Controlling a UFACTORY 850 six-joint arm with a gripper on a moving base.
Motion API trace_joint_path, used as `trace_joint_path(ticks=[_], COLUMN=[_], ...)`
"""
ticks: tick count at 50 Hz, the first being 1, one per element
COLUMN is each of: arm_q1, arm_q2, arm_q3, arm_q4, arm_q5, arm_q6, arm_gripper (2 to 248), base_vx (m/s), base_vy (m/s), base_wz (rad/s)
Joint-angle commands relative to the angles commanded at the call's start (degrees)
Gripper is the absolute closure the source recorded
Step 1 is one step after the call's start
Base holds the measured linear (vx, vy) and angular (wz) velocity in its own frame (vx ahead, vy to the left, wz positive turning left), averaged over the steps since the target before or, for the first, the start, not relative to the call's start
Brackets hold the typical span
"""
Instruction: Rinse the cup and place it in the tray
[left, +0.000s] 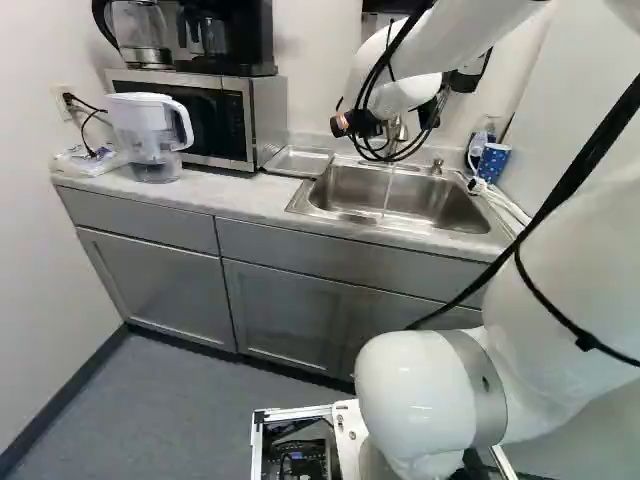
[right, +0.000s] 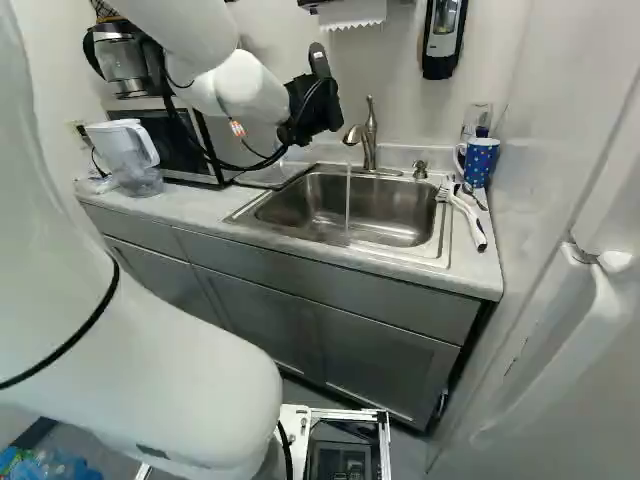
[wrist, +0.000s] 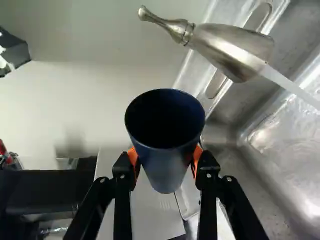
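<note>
Cup (wrist: 166, 172), one, dark: sat pinched in the hand (wrist: 166, 159), open mouth toward the wrist, beside the tap (wrist: 230, 49) but apart from its stream (wrist: 287, 84), where rinsing likely required it.

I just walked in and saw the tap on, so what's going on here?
A white robot arm grips a dark blue cup in its claw. Water runs from the faucet into the sink, but the cup is beside the stream, not under it. Nor is it in the metal tray next to the sink. Whether it has been rinsed, I can't tell.
</note>
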Motion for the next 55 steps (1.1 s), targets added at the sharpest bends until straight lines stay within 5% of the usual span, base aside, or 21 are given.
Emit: trace_joint_path(ticks=[55], arm_q1=[0.00], arm_q2=[0.00], arm_q3=[0.00], arm_q4=[0.00], arm_q5=[0.00], arm_q6=[-33.16], arm_gripper=[129], base_vx=[0.000], base_vy=[0.000], base_wz=[0.000])
